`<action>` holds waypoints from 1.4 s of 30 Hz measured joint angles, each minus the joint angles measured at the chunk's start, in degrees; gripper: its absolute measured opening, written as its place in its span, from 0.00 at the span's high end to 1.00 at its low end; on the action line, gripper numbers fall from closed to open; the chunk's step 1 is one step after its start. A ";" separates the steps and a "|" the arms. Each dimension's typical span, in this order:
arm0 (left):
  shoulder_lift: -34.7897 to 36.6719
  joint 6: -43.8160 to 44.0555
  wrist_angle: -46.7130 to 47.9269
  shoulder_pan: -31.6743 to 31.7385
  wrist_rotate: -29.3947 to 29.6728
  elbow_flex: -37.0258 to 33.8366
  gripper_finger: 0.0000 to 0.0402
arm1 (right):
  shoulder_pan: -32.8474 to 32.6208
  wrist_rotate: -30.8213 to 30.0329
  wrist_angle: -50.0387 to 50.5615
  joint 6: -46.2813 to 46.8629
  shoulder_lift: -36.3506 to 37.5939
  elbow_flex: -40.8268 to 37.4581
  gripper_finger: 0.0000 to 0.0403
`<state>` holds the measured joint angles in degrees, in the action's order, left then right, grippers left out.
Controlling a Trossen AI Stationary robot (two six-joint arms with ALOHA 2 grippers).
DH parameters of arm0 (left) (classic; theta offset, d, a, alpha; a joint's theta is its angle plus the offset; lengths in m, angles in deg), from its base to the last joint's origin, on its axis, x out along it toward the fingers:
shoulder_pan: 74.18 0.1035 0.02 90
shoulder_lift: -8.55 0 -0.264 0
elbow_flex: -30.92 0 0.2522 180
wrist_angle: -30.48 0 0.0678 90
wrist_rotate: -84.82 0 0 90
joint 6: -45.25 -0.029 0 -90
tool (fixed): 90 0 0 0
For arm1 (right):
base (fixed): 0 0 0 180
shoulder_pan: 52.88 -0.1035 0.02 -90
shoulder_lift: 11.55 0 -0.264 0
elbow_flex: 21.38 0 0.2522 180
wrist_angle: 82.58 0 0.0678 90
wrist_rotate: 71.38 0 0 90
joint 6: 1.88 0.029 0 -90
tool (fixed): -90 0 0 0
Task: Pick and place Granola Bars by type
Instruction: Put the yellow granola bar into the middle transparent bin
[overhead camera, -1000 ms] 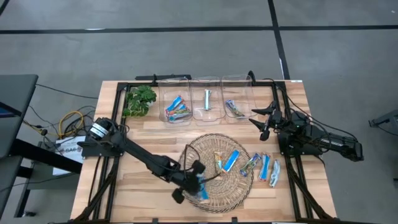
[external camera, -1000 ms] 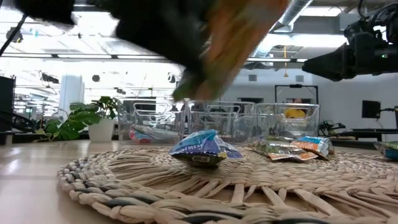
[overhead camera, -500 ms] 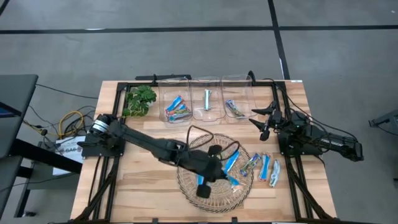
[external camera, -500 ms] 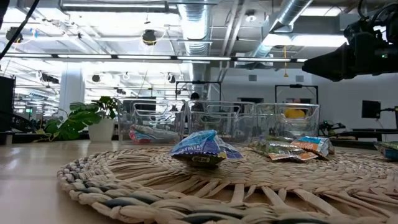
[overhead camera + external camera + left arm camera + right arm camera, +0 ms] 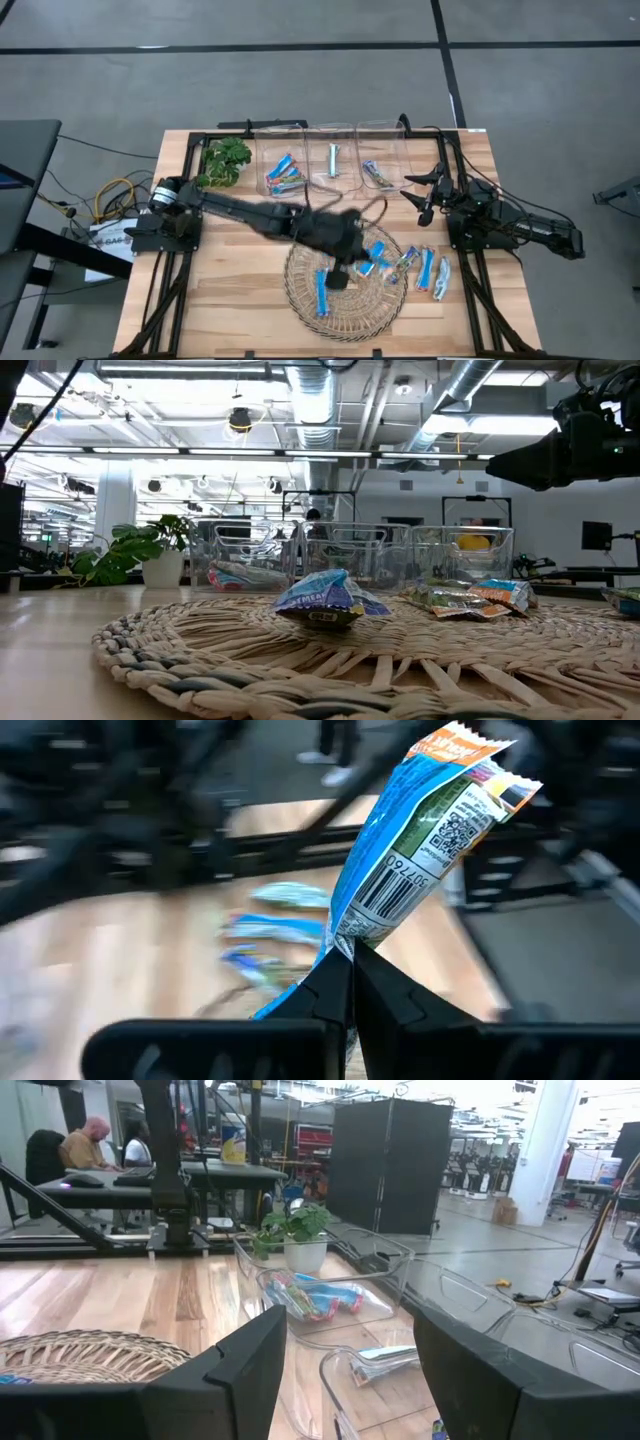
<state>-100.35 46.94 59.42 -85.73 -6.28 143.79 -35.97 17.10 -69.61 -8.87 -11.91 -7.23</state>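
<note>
Granola bar (image 5: 420, 830) pinched in left gripper (image 5: 345, 982), long axis running out past the fingertips, above wicker mat (image 5: 305, 305). Bins (image 5: 334, 171) lie beyond the mat. Right gripper (image 5: 425, 195) parked beside them, jaws apart.

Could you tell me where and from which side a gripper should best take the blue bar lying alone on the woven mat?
The blue bar lies flat and lengthwise near the woven mat's front edge, clear of the other bars. Probably best to come straight down and pinch across its narrow width at mid-length; the crinkled wrapper humps up there, giving the fingers something to close on.
</note>
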 joint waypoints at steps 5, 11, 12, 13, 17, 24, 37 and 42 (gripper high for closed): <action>0.00 -2.57 0.38 7.91 0.29 0.00 0.99 | 0.00 0.00 0.00 -0.01 0.00 0.00 0.47; -0.02 -4.15 0.48 18.66 0.48 0.00 0.99 | 0.00 0.00 0.00 0.00 0.00 0.00 0.47; -0.02 -4.15 0.48 20.51 0.48 0.00 0.99 | 0.00 0.00 0.00 -0.01 0.00 0.00 0.47; -0.02 -4.13 0.48 22.31 0.48 0.00 0.99 | 0.00 0.00 0.00 -0.01 0.00 0.00 0.47; -0.04 -4.11 0.48 28.75 0.57 0.00 0.99 | 0.00 0.00 0.00 -0.01 0.00 0.00 0.47; -0.04 -1.72 2.07 33.83 1.88 0.00 0.99 | 0.00 0.00 0.00 0.01 0.00 0.00 0.47; -0.07 -8.29 20.89 35.17 1.97 0.00 0.99 | 0.00 0.00 0.00 -0.01 0.00 0.00 0.47; -0.07 -9.60 26.54 34.77 1.97 -0.01 0.99 | 0.00 -0.01 0.00 0.01 0.00 0.00 0.47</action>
<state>-100.42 37.35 85.96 -50.95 -4.31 143.78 -35.97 17.09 -69.61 -8.87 -11.91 -7.23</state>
